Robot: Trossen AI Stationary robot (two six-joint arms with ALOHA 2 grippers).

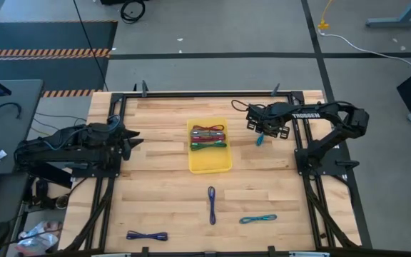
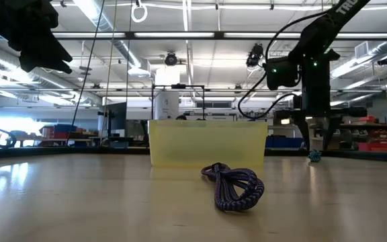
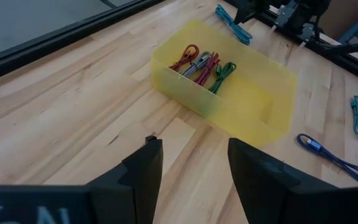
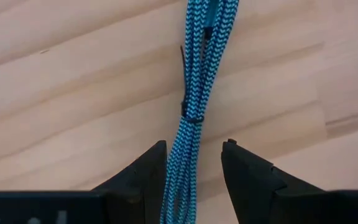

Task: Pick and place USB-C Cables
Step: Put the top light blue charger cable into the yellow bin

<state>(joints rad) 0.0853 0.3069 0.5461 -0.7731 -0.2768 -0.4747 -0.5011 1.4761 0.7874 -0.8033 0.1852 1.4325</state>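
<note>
A teal braided cable bundle (image 4: 197, 74) lies flat on the wooden table right of the yellow tray (image 1: 212, 163), also seen as the teal cable (image 1: 260, 140). My right gripper (image 4: 194, 162) is open just above it, fingers pointing down, one on each side of the bundle's near end. It does not visibly touch the bundle. In the tray, red, grey, maroon and green cables (image 3: 204, 62) lie side by side on the floor. My left gripper (image 3: 194, 168) is open, waiting above the table's left side, left of the tray.
A blue-purple cable (image 1: 211, 205) lies near of the tray. A second teal cable (image 1: 257, 219) lies to its right, and a blue one (image 1: 147, 235) lies by the near edge. Black frame rails (image 1: 191, 93) border the table. Bare wood lies between the left arm and the tray.
</note>
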